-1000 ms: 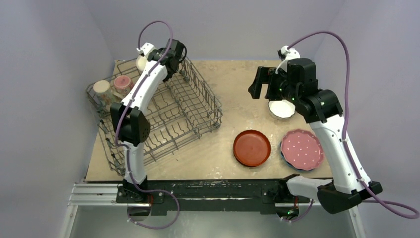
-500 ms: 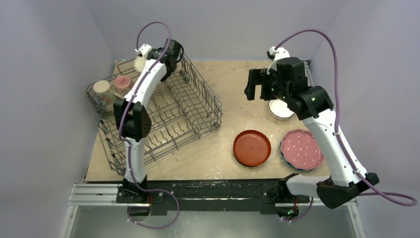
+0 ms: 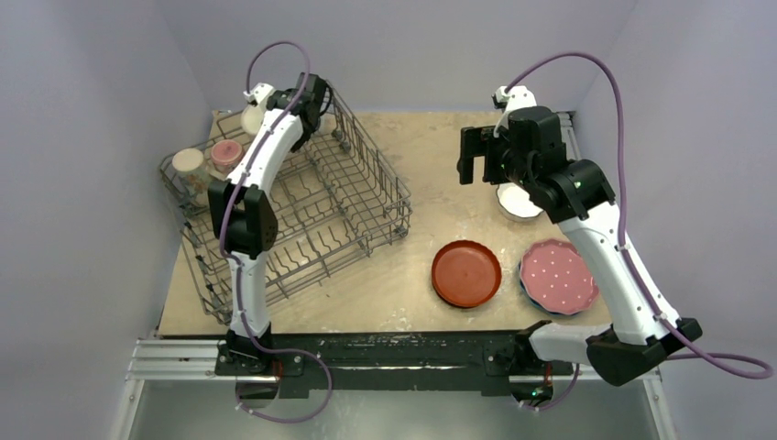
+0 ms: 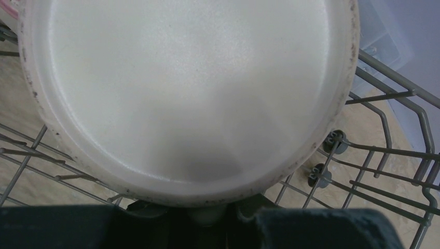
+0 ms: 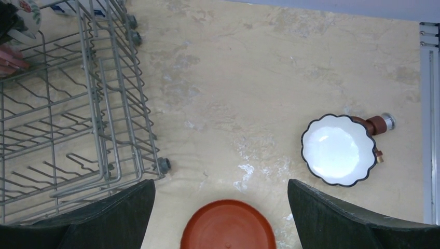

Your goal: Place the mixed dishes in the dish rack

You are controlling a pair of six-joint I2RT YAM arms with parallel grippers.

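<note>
The left fingers (image 4: 321, 228) are clamped on the cream mug (image 4: 192, 88), its base facing them, over the dish rack (image 4: 393, 96) corner wires. The right fingers (image 5: 353, 220) are spread wide, holding nothing, above the table (image 5: 249, 78). The white fluted bowl (image 5: 338, 149) lies just beyond them and the red-orange plate (image 5: 228, 228) sits between the 2.

Grey wire rack (image 3: 366, 203) sits left, beige mug (image 3: 189, 161) and pink mug (image 3: 225, 153) at its left edge, cream mug (image 3: 253, 119) above its far corner. Right: white fluted bowl (image 5: 338, 149), red-orange plate (image 3: 467, 273), dotted plate (image 3: 559, 276) atop blue plate (image 3: 524, 287).
</note>
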